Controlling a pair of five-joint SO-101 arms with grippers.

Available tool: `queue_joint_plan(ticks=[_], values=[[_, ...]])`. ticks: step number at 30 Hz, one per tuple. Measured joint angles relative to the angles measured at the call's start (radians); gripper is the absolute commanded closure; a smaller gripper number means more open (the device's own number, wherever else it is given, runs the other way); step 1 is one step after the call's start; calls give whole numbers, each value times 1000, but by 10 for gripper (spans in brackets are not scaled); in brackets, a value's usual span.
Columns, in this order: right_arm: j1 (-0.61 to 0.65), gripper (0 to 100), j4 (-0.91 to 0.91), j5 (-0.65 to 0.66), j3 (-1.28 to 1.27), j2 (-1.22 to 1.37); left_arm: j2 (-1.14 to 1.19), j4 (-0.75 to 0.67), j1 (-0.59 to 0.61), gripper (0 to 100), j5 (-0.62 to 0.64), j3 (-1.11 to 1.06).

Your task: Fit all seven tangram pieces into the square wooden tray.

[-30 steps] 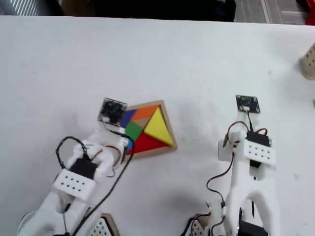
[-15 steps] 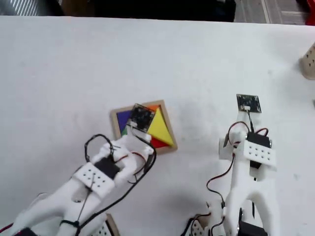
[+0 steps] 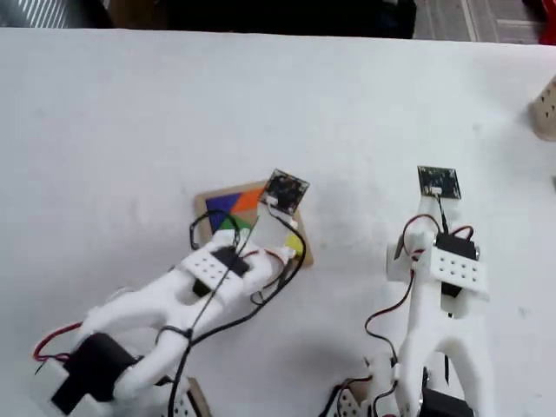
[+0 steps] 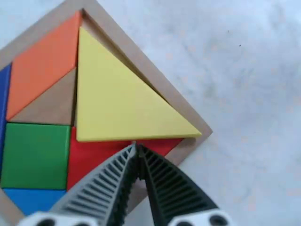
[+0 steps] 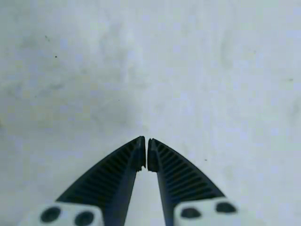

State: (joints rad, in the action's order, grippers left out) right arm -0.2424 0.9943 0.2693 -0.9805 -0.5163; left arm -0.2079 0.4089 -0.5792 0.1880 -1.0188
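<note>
The square wooden tray holds coloured tangram pieces. A large yellow triangle lies along one rim. Beside it are an orange piece, a tan triangle, a green square, a red piece and blue pieces. My left gripper is shut, its tips over the seam between yellow and red. In the high view the left arm covers much of the tray. My right gripper is shut above bare table, well to the right of the tray.
The right arm stands upright at the right of the white table. A pale perforated object sits at the far right edge. A dark band runs along the table's far edge.
The left arm has swung rightward from the tray's left side across it, its wrist now over the tray's right part. The right arm has not moved.
</note>
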Motion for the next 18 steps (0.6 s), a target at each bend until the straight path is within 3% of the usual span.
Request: queue_joint_plan(ticks=[18], values=[[0,981,0,0,0,0,61,0,101,977,0,137]])
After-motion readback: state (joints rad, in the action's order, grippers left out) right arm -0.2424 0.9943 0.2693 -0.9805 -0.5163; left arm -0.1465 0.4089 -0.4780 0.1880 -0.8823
